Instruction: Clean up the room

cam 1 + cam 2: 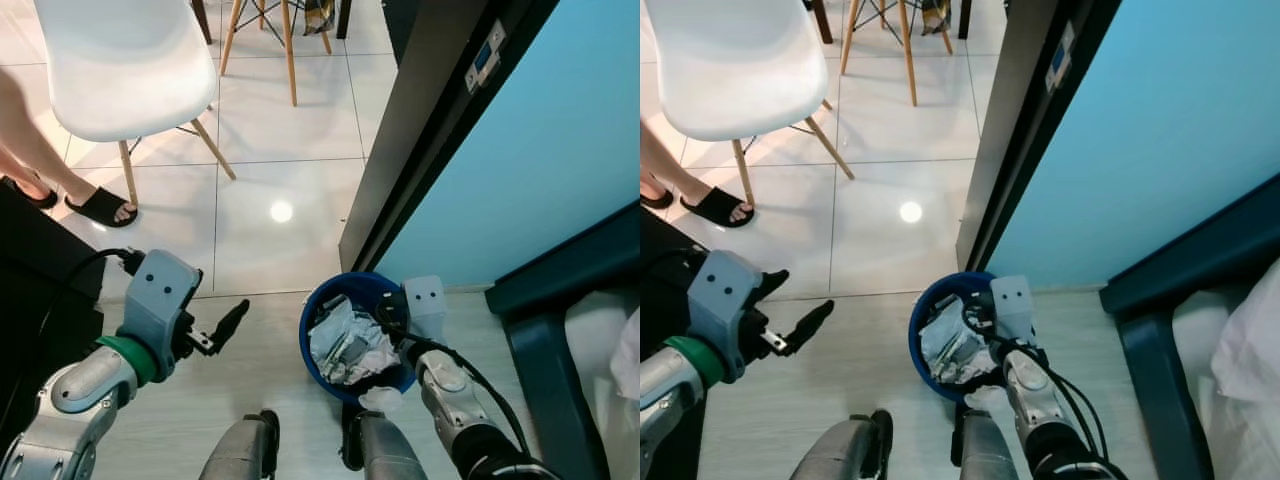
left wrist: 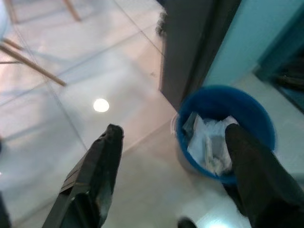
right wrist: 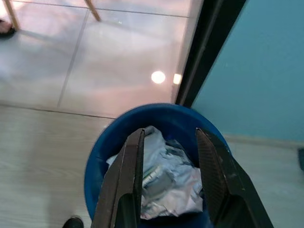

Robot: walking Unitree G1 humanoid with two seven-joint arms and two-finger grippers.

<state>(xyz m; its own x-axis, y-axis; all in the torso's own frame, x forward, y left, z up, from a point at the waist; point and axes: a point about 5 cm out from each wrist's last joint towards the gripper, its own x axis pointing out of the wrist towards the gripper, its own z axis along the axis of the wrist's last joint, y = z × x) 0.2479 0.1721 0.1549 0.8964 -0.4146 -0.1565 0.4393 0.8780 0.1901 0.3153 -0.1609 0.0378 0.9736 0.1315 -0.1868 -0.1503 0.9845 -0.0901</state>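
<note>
Right wrist view, blue bin (image 3: 102,142), crumpled wrappers (image 3: 166,183), illegible

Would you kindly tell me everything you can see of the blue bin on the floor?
The blue bin is a round, open-topped bucket that looks like plastic, standing upright on the pale wood-look floor beside a dark door frame. It is filled with crumpled white and grey paper waste. The right pincer hangs open just above its mouth, holding nothing; the left pincer is apart from it.
</note>
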